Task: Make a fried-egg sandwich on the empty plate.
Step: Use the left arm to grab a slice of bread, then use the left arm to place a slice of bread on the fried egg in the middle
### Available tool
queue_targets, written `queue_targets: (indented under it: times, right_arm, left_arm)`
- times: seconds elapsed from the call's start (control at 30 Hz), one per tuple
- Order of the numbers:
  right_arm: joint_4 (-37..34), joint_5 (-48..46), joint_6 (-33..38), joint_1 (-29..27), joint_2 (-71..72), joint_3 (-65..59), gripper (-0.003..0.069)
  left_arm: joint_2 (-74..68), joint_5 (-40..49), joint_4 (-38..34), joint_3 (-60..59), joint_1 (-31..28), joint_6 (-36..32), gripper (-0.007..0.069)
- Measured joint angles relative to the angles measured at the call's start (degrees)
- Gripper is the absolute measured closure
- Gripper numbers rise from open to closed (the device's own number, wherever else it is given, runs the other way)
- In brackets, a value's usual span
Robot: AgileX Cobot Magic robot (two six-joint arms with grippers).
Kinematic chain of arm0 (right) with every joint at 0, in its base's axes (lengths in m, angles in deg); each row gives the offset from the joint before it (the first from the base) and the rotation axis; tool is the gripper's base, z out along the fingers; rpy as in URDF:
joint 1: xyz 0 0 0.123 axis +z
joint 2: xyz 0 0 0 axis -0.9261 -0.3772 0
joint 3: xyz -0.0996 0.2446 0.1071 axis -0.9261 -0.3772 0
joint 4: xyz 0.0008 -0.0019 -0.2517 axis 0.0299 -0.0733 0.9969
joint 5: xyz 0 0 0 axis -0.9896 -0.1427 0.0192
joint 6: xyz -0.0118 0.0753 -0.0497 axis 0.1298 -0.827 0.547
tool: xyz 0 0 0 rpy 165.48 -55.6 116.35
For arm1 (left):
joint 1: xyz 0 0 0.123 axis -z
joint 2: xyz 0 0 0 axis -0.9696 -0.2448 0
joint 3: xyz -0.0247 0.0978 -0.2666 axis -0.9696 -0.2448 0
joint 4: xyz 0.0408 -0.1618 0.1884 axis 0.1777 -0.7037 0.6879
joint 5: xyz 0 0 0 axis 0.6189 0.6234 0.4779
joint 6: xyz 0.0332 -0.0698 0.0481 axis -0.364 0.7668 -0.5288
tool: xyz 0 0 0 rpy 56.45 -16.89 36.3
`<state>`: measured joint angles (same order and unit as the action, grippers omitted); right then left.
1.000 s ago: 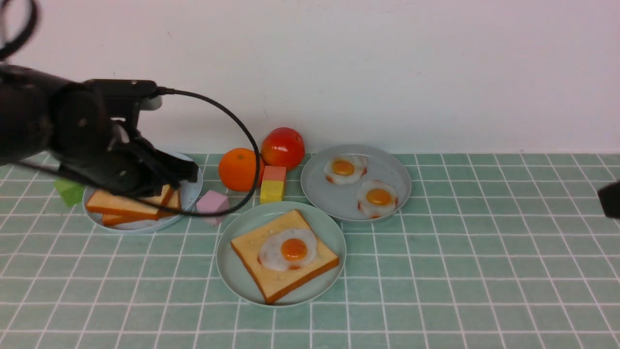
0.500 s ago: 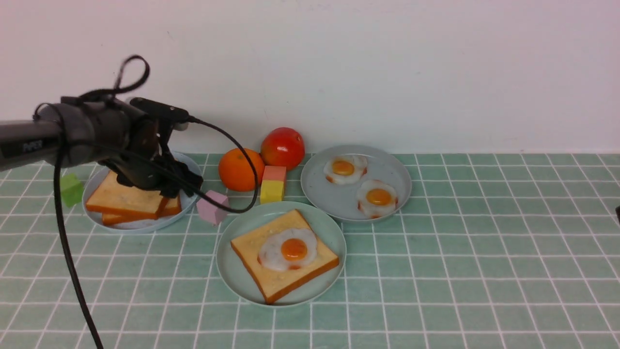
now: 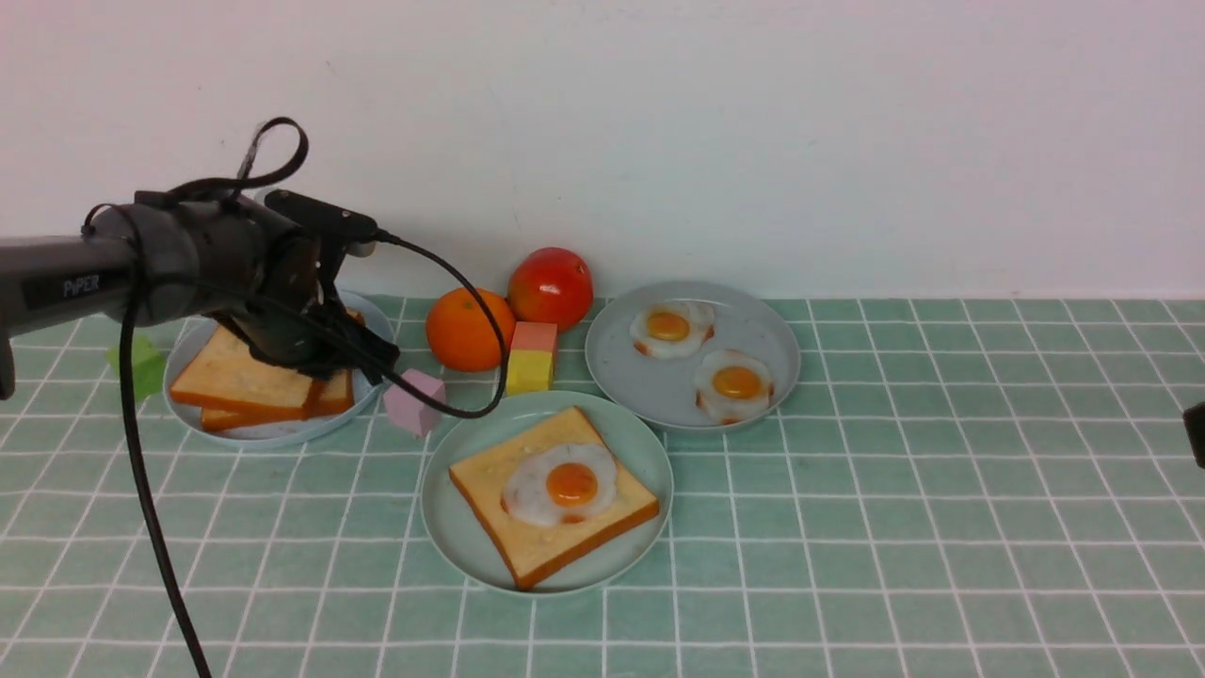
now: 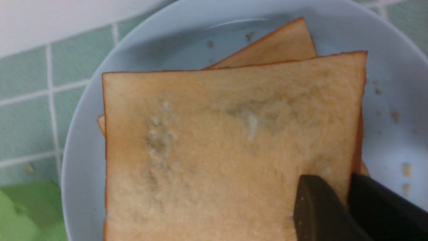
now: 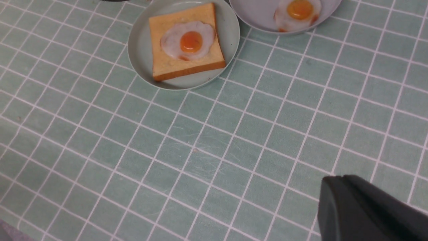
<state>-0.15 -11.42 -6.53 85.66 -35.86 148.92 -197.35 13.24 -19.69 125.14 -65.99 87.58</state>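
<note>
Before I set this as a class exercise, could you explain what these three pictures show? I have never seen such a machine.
It is a robot with two arms, each ending in a claw. One picture looks forward from between the arms; the other two come from cameras on each wrist. On the table, a mint-green plate holds toast topped with a fried egg; a grey plate holds two eggs; a pale blue plate holds spare toast. An orange, a tomato and coloured blocks stand nearby. The left claw pinches the top toast slice at its edge. The right claw is shut and empty.
</note>
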Motion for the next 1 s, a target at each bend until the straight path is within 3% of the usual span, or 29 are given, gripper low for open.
queue_targets:
  times: [0.27, 0.33, 0.47, 0.63, 1.0]
  right_arm:
    - [-0.05, -0.95, 0.18, 0.00, 0.00, 0.00, 0.0637]
    - [-0.05, -1.00, 0.60, 0.00, 0.00, 0.00, 0.0638]
    - [-0.05, -1.02, 1.31, 0.00, 0.00, 0.00, 0.0635]
    - [-0.31, -1.24, 1.37, 0.00, 0.00, 0.00, 0.0628]
    - [-4.28, -4.60, 1.50, 0.00, 0.00, 0.00, 0.0623]
  left_arm:
    - [14.85, 9.28, -3.10, -2.95, 4.70, -1.82, 0.0558]
    - [18.10, 9.52, -3.25, -5.01, 7.26, -4.80, 0.0559]
    - [26.18, 7.63, -5.66, -14.30, 17.90, -17.93, 0.0559]
    - [25.55, 2.02, -6.55, -21.39, 25.82, -25.92, 0.0559]
    - [18.13, -7.71, -5.76, -22.03, 26.79, -27.56, 0.0568]
